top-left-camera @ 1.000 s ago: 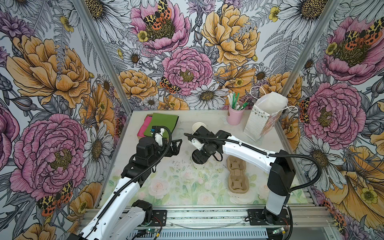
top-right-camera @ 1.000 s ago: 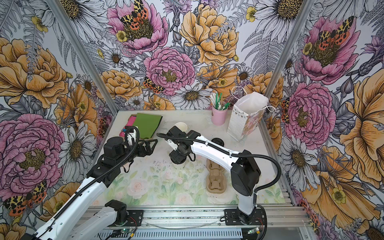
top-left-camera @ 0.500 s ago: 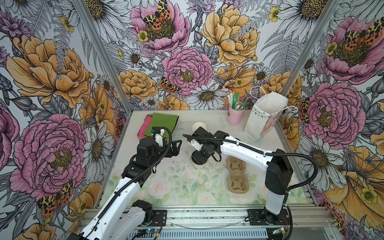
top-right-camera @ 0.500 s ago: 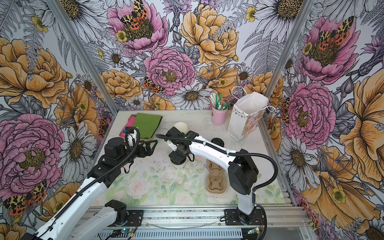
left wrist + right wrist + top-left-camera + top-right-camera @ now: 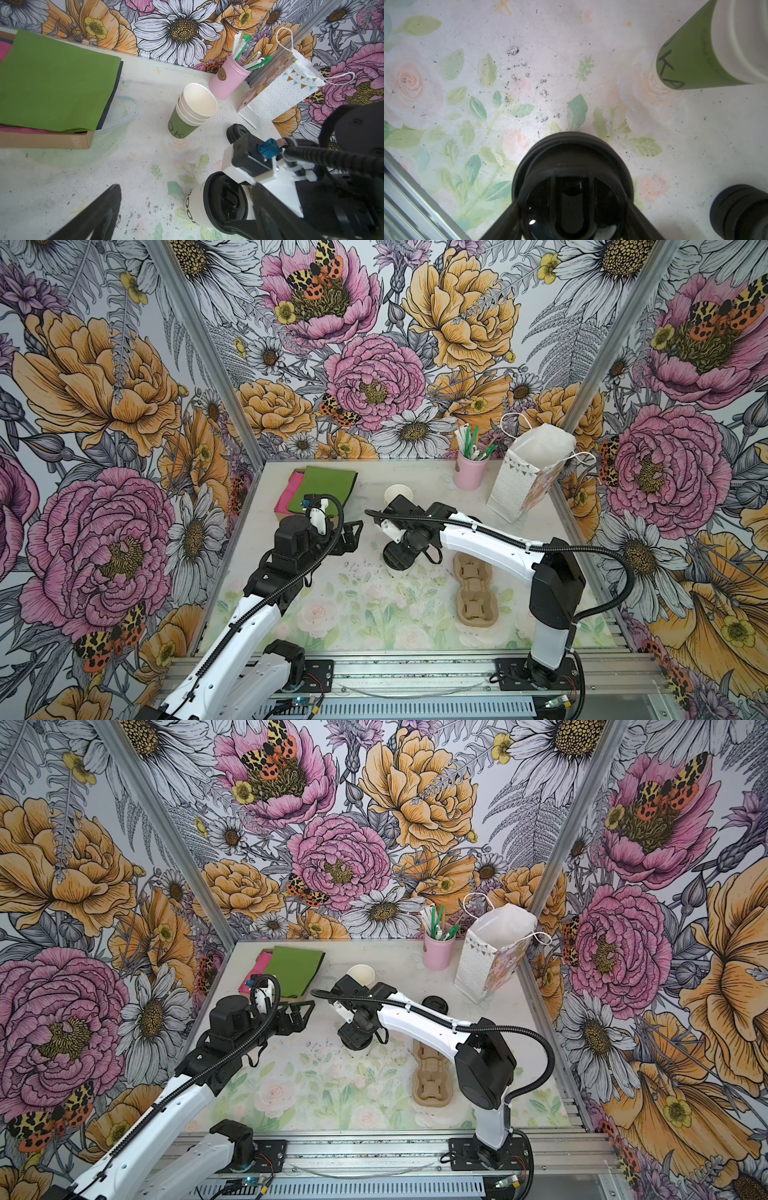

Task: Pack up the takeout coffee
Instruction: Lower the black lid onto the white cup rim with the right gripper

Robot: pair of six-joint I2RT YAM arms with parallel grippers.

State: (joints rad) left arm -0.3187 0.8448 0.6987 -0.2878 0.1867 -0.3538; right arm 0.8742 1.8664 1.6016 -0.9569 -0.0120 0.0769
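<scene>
The takeout coffee (image 5: pixel 194 204), a white cup with dark lettering and a black sip lid (image 5: pixel 572 166), is near the table's middle. My right gripper (image 5: pixel 572 199) reaches down over it from above, and its fingers (image 5: pixel 636 216) are shut on the lid's two sides. In both top views the gripper (image 5: pixel 398 559) (image 5: pixel 354 1039) hides the cup. The cup's base is out of sight, so I cannot tell if it rests on the table. My left gripper (image 5: pixel 351 533) (image 5: pixel 301 1011) stands open just left of the cup, holding nothing.
A stack of white-and-green cups (image 5: pixel 398 494) (image 5: pixel 193 110) stands behind the coffee. Loose black lids (image 5: pixel 435 1006) (image 5: pixel 741 212) lie to the right. A cardboard carrier (image 5: pixel 471 589) lies at front right. At the back are a paper bag (image 5: pixel 528 477), a pink stirrer cup (image 5: pixel 469 472) and green napkins (image 5: pixel 328 487).
The right arm has moved very slightly down, its grip on the lid unchanged. The left arm has not moved.
</scene>
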